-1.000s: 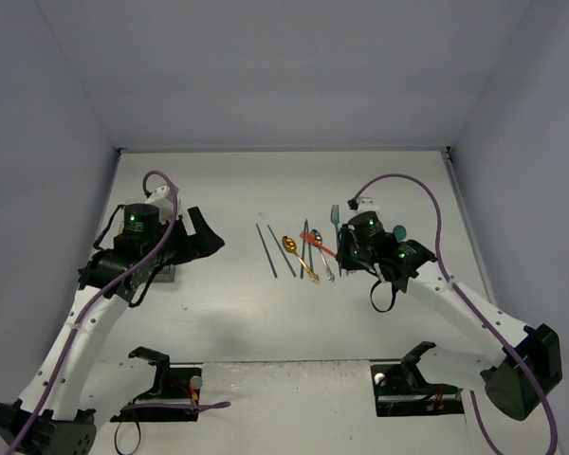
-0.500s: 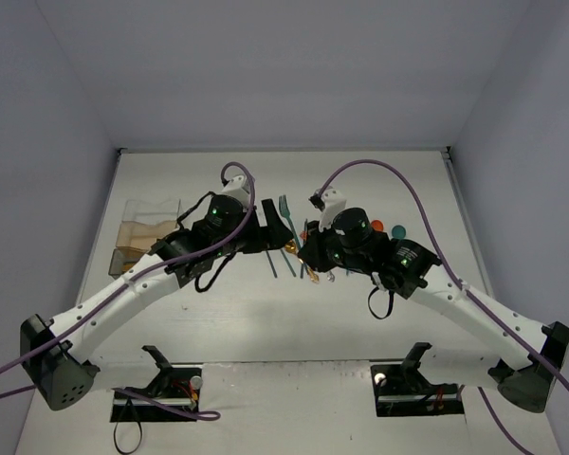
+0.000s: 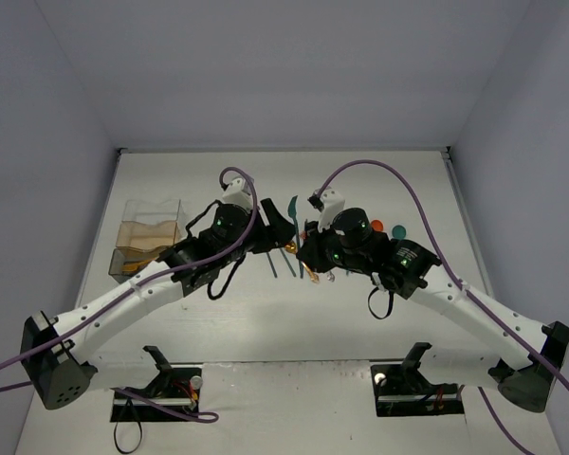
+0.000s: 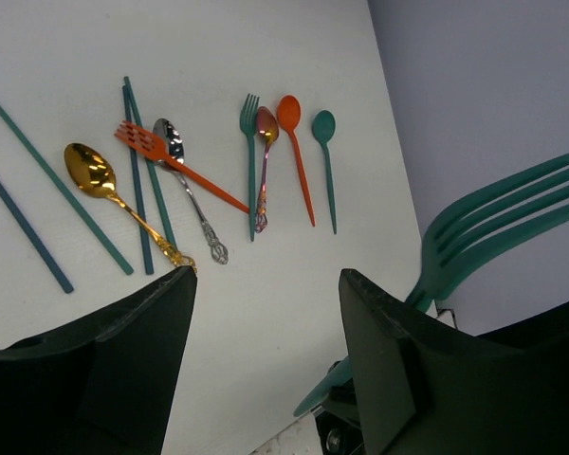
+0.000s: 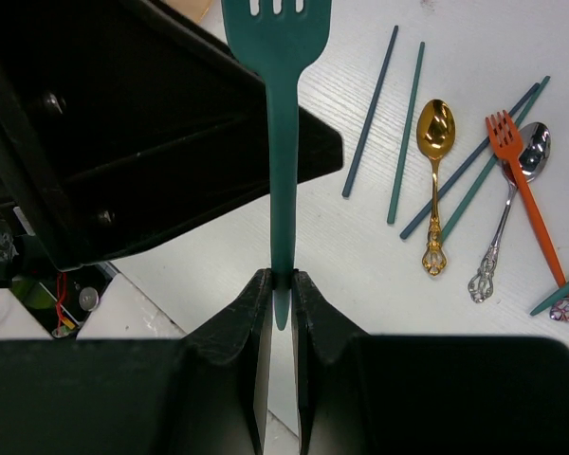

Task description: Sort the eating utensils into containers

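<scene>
Three pale walls box in my white bench (image 3: 266, 322). Leftmost on it stands the clear container (image 3: 150, 232). My left fingers (image 4: 379, 379) gape wide, holding nothing. The teal fork (image 5: 283, 142) rises just outside them, its handle pinched tight between my right fingers (image 5: 256, 303). Other utensils (image 4: 90, 169) lie loose on the bench.

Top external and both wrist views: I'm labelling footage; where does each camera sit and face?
Top external: high behind the bases, facing down at the table; both arms show.
Left wrist: looks past the open left pincer at loose utensils.
Right wrist: looks along the right pincer, shut on the teal fork.
Shared: both wrist views show that fork and the gold spoon.
</scene>
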Motion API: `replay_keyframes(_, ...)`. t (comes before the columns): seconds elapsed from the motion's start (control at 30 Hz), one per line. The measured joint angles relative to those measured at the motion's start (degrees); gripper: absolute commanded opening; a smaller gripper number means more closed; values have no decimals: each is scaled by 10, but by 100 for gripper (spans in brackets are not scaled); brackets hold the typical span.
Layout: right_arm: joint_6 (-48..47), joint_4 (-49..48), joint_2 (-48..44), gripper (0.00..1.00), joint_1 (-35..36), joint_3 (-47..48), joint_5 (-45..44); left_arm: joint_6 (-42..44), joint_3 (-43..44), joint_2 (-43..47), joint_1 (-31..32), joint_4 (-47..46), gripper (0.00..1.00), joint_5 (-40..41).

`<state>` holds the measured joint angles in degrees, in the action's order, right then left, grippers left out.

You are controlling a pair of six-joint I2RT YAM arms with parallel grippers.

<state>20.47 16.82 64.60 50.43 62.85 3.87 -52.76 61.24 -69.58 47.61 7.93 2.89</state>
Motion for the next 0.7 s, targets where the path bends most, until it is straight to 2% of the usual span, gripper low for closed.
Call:
replay_keyframes(0.37,0,-3,1,0,3,0,-6,1,-56,104,1,31,59,50)
replay_keyframes(0.53,0,-4,10,0,3,1,-3,6,-63,113,1,6,59,31)
replay_keyframes(0.7,0,-5,26,0,3,1,8,22,-65,81,8,-44,58,-15)
